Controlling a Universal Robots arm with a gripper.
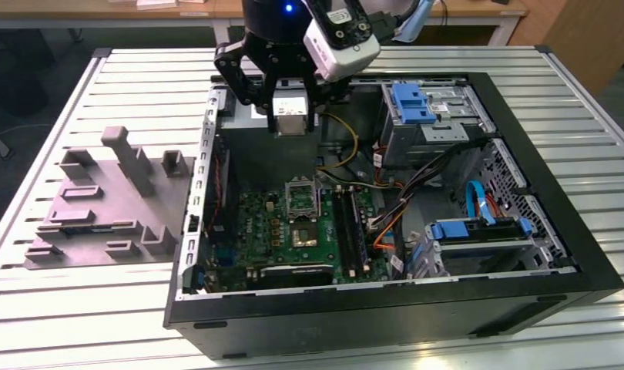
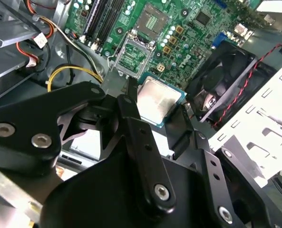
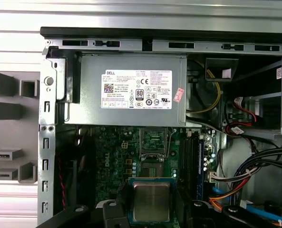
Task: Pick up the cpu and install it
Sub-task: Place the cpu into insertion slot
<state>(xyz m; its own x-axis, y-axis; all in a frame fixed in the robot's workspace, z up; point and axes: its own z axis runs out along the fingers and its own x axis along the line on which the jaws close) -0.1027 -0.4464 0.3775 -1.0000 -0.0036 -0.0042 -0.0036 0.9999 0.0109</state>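
Currently, I see the gripper [image 1: 291,116] raised over the open computer case [image 1: 558,231], well above the motherboard [image 1: 260,231].

1. Jaw state: the jaws are clamped on the cpu [image 3: 151,202]. In both wrist views a black finger [image 3: 123,202] presses against each of two opposite edges of the chip.
2. Task item: the cpu is held flat, its silvery metal top facing the cameras and a thin green border visible around it. It is in the air, touching nothing but the jaws.
3. Socket: the shiny metal socket frame [image 3: 153,142] sits on the green motherboard, apart from the cpu. In the first wrist view it lies between the held chip and the grey power supply [image 3: 83,90].
4. Case interior: the memory slots [image 1: 348,223] run just beside the socket frame. A black fan [image 2: 221,71] is mounted at the case wall near the board. A yellow cable [image 2: 74,71] loops near the power supply. Two blue drive caddies [image 1: 410,102] occupy the side of the case on the exterior view's right.
5. Surroundings: the case lies on its side on a white slatted desk [image 1: 86,324]. A grey moulded plastic tray [image 1: 96,208] rests on the desk just beside the case, on the exterior view's left.
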